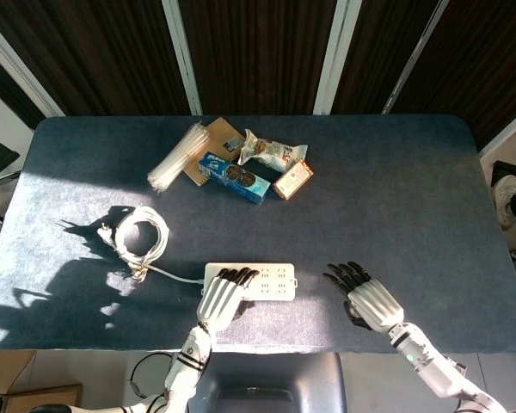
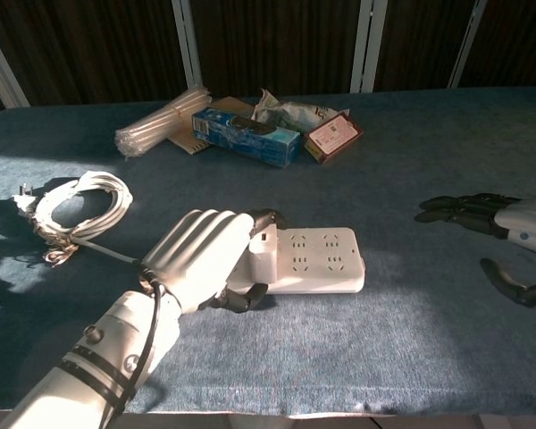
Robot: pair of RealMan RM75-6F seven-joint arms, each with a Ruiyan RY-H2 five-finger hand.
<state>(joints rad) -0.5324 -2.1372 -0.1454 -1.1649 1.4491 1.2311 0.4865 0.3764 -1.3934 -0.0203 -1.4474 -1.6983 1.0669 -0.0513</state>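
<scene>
A white power strip [image 1: 273,282] [image 2: 320,260] lies near the table's front edge. Its white cable runs left to a coiled bundle [image 1: 140,232] [image 2: 76,204]. My left hand [image 1: 224,297] [image 2: 201,255] covers the strip's left end, with fingers [image 2: 266,216] and thumb around a white plug adapter on the strip, so it grips the adapter. Off to the right of the strip is my right hand [image 1: 365,297] [image 2: 509,228], just above the blue tabletop [image 1: 396,215]. Its fingers are stretched out and apart, the thumb is spread, and it holds nothing.
At the back centre lies a cluster: a bundle of clear straws [image 1: 176,157] [image 2: 161,121], a blue snack box [image 1: 234,178] [image 2: 246,134], a crumpled snack bag [image 1: 273,153] [image 2: 290,114], a small brown-red box [image 1: 293,179] [image 2: 332,136] and brown cardboard [image 1: 219,138].
</scene>
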